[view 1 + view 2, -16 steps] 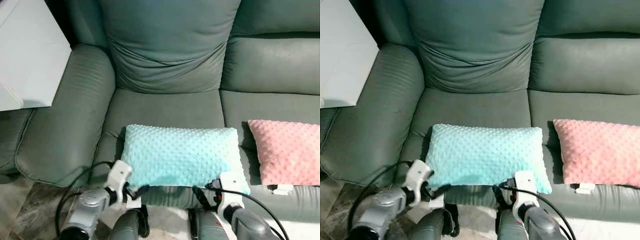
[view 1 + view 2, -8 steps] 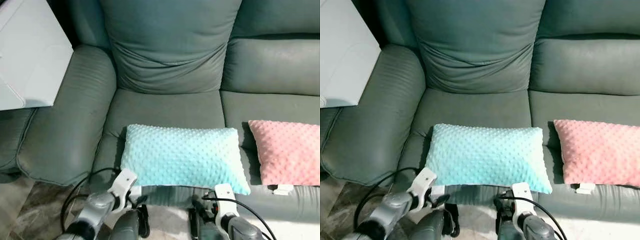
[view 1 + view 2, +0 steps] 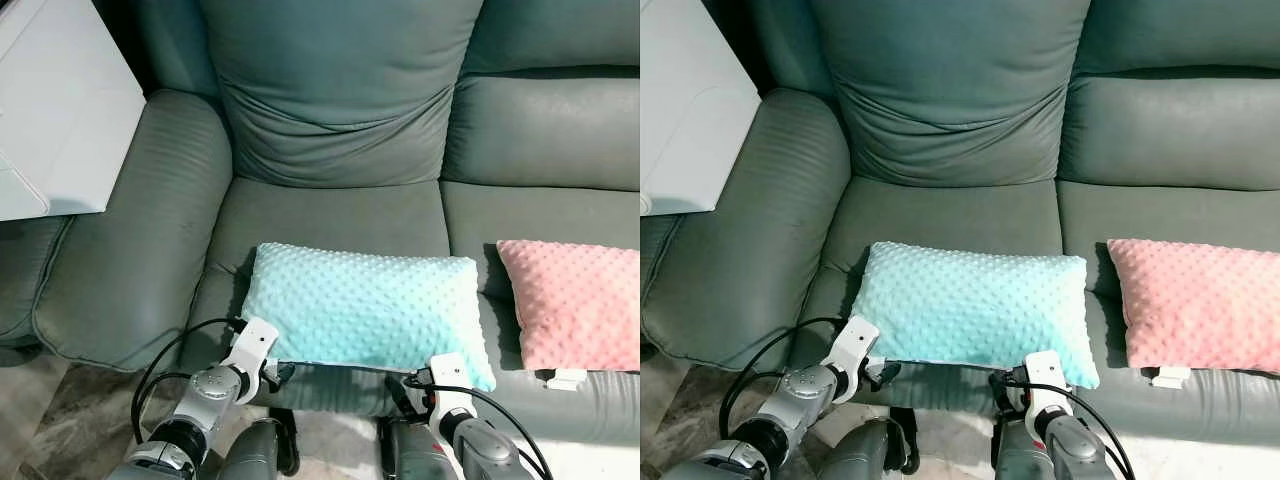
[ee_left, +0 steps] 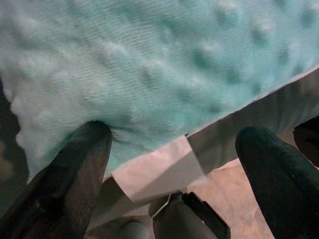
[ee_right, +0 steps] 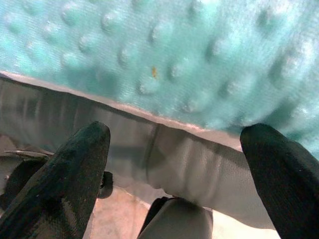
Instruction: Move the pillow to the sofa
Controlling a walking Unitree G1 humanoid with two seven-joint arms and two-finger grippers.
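**Pillow down on the seat, hands spread at its front edge**

A grey-green sofa (image 3: 340,110) takes up most of the view, with a white box-like surface (image 3: 55,120) beyond its armrest and a strip of pale floor (image 3: 330,450) at its foot. On the seat cushion lies the turquoise pillow (image 3: 365,310), flat, its near edge reaching the front lip of the seat. A pink pillow (image 3: 575,300) rests on the next seat over, just beside it but apart.

Judging by this, the carrying is done and the step in hand is a nudge into place with open hands: the pillow's weight is on the sofa. The next move calls for keeping both hands at the pillow's near edge and pushing it forward without dragging the fabric, since the near edge overhangs slightly and could be pulled off the lip.

The left hand (image 4: 174,149) sits at the pillow's near left corner, fingers spread wide; one finger (image 4: 82,154) touches the dimpled fabric, the other stands clear, so nothing is gripped. The right hand (image 5: 174,144) sits below the near right corner, also spread wide, its fingers (image 5: 79,164) over the seat's front face and holding nothing.
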